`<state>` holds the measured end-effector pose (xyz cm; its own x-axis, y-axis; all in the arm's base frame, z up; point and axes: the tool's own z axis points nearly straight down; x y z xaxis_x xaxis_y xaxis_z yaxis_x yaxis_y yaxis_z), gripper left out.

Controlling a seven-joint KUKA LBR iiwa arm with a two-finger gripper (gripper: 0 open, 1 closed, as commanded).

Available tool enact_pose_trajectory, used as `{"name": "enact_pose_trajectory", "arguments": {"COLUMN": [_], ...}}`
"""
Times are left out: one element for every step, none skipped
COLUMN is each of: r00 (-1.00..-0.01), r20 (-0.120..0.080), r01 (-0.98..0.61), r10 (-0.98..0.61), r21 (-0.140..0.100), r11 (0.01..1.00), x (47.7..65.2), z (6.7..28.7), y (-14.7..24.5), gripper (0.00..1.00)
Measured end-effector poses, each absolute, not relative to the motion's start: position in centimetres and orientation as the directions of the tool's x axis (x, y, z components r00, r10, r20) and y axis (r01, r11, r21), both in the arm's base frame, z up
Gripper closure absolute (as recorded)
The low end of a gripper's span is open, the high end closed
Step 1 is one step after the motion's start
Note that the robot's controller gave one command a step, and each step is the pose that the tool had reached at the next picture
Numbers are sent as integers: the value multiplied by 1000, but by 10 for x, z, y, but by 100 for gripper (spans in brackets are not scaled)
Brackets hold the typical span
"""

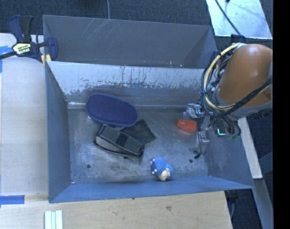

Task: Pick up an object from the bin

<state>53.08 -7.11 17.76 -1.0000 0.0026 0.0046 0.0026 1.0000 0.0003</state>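
The robot arm's gripper (198,150) hangs low over the bare floor in the right-hand end of the grey metal bin (130,82), close to the right wall. It looks open.

Nearest to it is a small orange-red block (186,125), which lies just beside the wrist, level with the gap between the two fingers and a little to the left of it. We judge this offset to be what the coming move turns on: the gripper would need only a slight shift left to come over the block. The block looks stubby, and we can make out no clear long axis.

A small blue-and-cream soft toy (161,169) lies near the front wall, to the left of the tip and farther off. A dark blue oval pad (112,109) and a flat black case (123,140) touching it sit well apart on the bin's left side.
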Motion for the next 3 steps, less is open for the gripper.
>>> {"name": "enact_pose_trajectory", "arguments": {"r00": [-989, -989, -988], "r20": [-2, -8, -13], "r01": [-145, -147, -152], "r10": [-145, -147, -152], "r21": [-1, -2, -5], "r11": [989, 989, 988], "x": [602, 604, 602], "z": [85, 90, 260], "y": [-120, -118, -138], "gripper": [0, 100, 100]}}
